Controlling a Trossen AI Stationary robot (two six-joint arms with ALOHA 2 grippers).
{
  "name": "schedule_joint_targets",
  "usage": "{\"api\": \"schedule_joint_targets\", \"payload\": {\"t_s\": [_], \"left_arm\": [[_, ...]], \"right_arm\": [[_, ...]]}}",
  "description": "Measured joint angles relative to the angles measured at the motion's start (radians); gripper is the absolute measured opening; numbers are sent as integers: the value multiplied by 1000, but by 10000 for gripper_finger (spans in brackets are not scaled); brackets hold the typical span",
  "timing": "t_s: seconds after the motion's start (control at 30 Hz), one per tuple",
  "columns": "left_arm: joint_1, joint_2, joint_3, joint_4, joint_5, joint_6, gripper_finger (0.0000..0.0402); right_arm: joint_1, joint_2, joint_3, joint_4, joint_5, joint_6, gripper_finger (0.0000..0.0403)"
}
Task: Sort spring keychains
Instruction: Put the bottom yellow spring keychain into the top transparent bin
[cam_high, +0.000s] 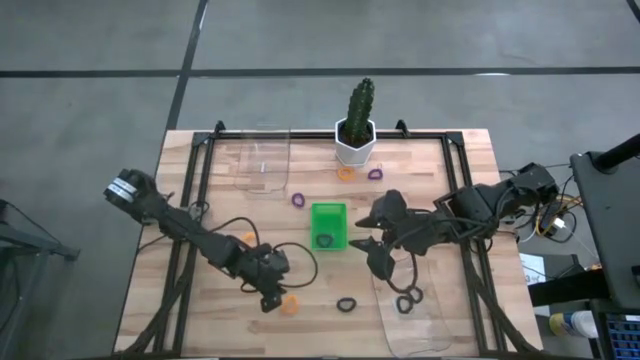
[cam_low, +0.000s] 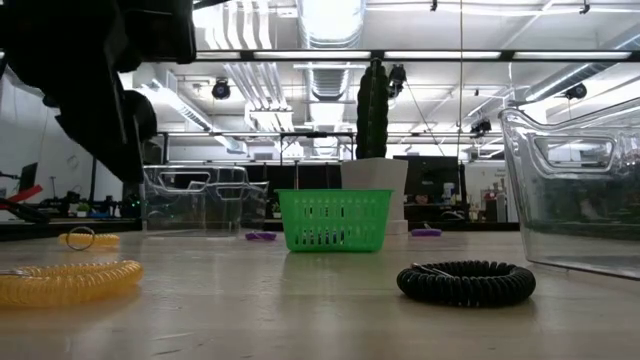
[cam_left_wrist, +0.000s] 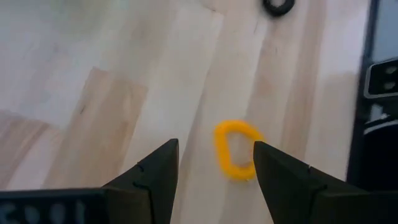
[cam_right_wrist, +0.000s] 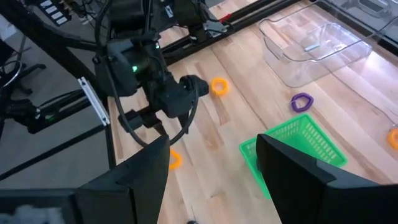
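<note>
My left gripper (cam_high: 276, 297) (cam_left_wrist: 216, 147) is open, pointing down at an orange spring keychain (cam_high: 290, 305) (cam_left_wrist: 231, 149) that lies flat on the table near its near edge, partly between the fingers; whether they touch it I cannot tell. A black keychain (cam_high: 346, 303) (cam_low: 465, 283) lies to its right. My right gripper (cam_high: 366, 232) (cam_right_wrist: 211, 162) hangs open beside the green tray (cam_high: 328, 214) (cam_right_wrist: 301, 144). Purple keychains (cam_high: 298, 200) (cam_high: 376, 174) and orange ones (cam_high: 346, 173) (cam_high: 247, 238) lie scattered. Black keychains (cam_high: 408, 298) rest in the near-right clear tray.
A clear tray (cam_high: 262, 165) stands at the far left and another (cam_high: 425, 320) at the near right edge. A potted cactus (cam_high: 357, 125) stands at the far edge. Bare wood lies along the table's left side and near the middle of the near edge.
</note>
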Motion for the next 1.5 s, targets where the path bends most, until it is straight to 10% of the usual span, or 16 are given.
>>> {"api": "schedule_joint_targets", "payload": {"t_s": [0.67, 1.0, 1.5], "left_arm": [[-69, 319, 170, -91, -28, 9, 186], [-52, 317, 176, -127, -26, -4, 15], [-5, -123, 171, -294, -340, -159, 1]], "right_arm": [[0, 0, 0, -28, 2, 34, 233], [0, 0, 0, -27, 2, 30, 233], [-5, 1, 0, 91, 39, -44, 233]]}}
